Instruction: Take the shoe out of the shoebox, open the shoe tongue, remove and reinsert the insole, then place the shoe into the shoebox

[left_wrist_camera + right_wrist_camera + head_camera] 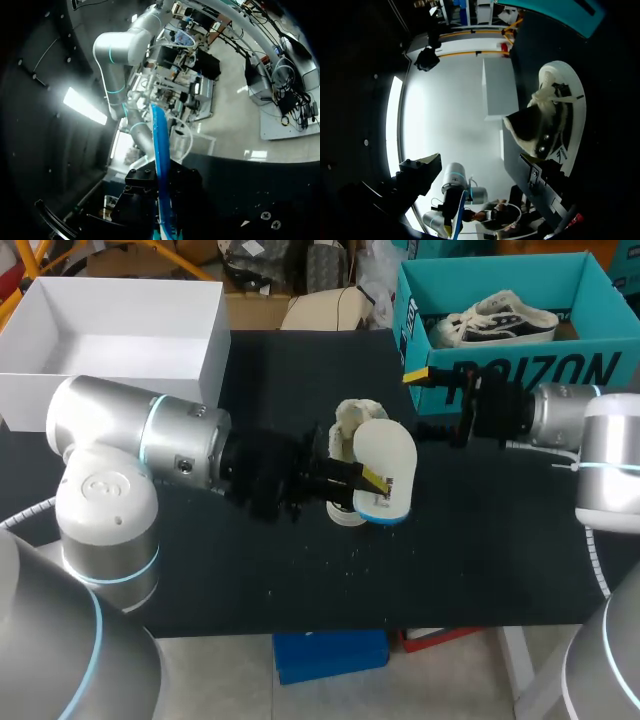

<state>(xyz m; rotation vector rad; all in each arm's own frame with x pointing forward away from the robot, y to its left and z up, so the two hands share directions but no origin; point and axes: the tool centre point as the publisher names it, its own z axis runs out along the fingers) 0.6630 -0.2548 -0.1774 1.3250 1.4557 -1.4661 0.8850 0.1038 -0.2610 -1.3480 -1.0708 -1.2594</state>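
L gripper (367, 480) pinching insole (386, 462), shoe (352, 418) mostly hidden behind, R gripper (425, 400) spread

Silver arms (120, 425), cyan rings (147, 432), yellow-tipped fingers (415, 374)

Left gripper (362, 478) clamped on insole (388, 462); right gripper (420, 400) fingers spread.

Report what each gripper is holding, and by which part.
The left gripper is shut on the insole, pinching it near one end; whether that end is heel or toe cannot be told. The right gripper is open and holds nothing.
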